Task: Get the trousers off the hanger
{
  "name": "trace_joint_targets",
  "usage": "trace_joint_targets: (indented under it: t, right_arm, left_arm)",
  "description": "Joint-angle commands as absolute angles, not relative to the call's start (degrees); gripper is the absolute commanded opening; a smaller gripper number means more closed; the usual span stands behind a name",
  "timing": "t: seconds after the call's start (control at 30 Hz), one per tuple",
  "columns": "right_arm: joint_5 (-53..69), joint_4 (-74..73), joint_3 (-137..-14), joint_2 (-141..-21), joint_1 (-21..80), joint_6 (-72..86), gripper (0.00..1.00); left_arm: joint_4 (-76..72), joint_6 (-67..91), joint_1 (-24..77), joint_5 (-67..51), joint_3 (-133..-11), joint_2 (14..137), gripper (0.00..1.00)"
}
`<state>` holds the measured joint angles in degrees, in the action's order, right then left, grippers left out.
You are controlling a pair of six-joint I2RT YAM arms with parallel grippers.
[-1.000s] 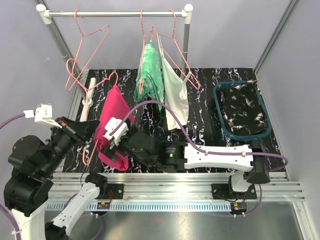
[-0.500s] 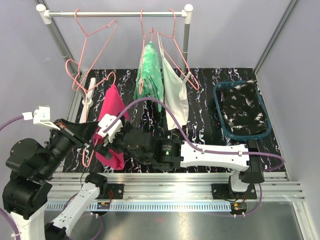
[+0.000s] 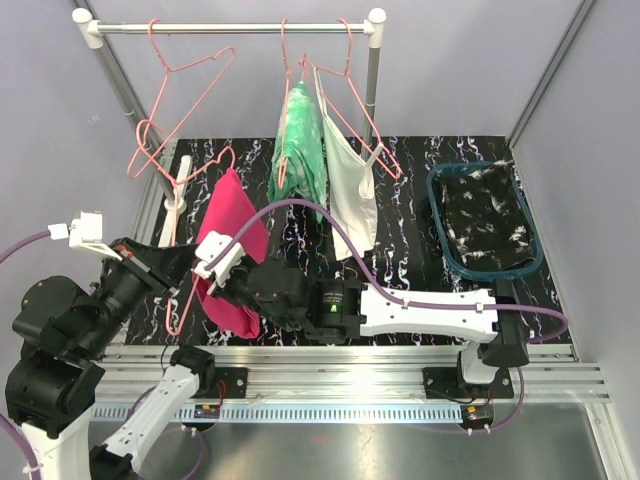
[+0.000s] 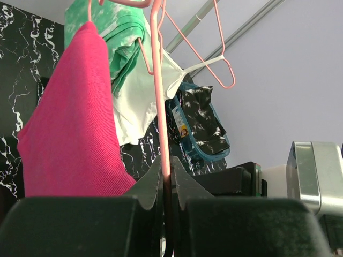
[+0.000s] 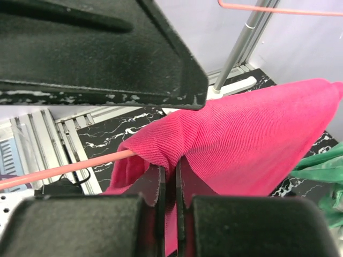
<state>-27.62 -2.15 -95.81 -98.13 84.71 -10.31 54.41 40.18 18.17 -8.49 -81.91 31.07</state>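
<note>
The magenta trousers (image 3: 232, 245) hang folded over the bar of a pink wire hanger (image 3: 178, 300) at the front left of the table. My left gripper (image 3: 172, 288) is shut on the hanger's wire; in the left wrist view the wire (image 4: 161, 107) runs up from between the jaws of the left gripper (image 4: 167, 179), with the trousers (image 4: 69, 123) to its left. My right gripper (image 3: 213, 290) is shut on a fold of the trousers (image 5: 252, 139) just below the hanger bar (image 5: 64, 168). In the right wrist view the cloth is pinched between the jaws of the right gripper (image 5: 170, 171).
A clothes rail (image 3: 230, 28) crosses the back. On it hang an empty pink hanger (image 3: 175, 100), a green garment (image 3: 300, 150) and a white top (image 3: 352, 185). A teal basket (image 3: 437, 215) holding dark cloth stands at the right.
My right arm moved left to the trousers and its jaws went from open to shut on the cloth. The empty hanger on the rail swung a little.
</note>
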Motion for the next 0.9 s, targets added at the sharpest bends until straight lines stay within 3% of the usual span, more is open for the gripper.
trace_joint_targets:
  t: [0.0, 0.33, 0.57, 0.7, 0.87]
  right_arm:
    - [-31.20, 1.76, -96.24, -96.33, 84.46, -12.73, 0.00]
    - [-36.04, 5.28, -100.80, -93.87, 84.55, -21.62, 0.00]
    - [-31.12, -8.59, -106.70, -93.78, 84.38, -23.29, 0.00]
    - [-28.05, -13.88, -105.65, -94.83, 83.59, -20.58, 0.15]
    - [-27.16, -14.60, -104.60, -96.85, 81.39, -16.10, 0.23]
  left_arm:
    - [41.39, 39.38, 18.19, -11.43, -84.03, 29.88, 0.00]
    - [47.02, 35.25, 18.19, -8.09, -82.53, 28.56, 0.00]
    - [47.73, 32.52, 18.19, -6.59, -84.46, 29.36, 0.00]
    - [41.85, 33.04, 18.19, -12.47, -83.42, 28.92, 0.00]
    - [33.76, 36.29, 18.19, -18.71, -82.62, 29.09, 0.00]
